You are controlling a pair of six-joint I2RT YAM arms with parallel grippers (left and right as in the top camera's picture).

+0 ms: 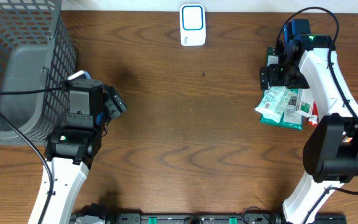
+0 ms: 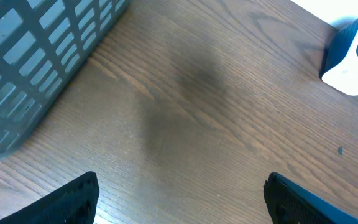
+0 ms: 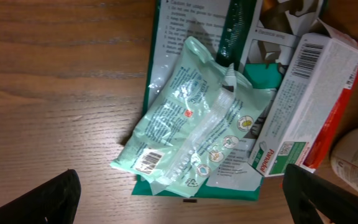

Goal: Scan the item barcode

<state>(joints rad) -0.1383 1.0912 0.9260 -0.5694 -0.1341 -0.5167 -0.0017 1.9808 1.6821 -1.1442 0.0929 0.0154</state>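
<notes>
We find the right jaws spread wide and empty above the pile of items. The pale green pouch (image 3: 191,118) lies between them on top of the pile, with its barcode (image 3: 146,159) facing up. The left jaws are also spread and hold nothing over bare bench (image 2: 185,124). The scanner (image 2: 353,56) stands well ahead of them. We judge the task barely begun: no item has been gripped, lifted or presented to the scanner.

Bright, even light left a soft shadow on the table (image 1: 185,124) just beside the basket (image 1: 61,56), whose mesh looked slightly blurred in the left wrist view.
</notes>
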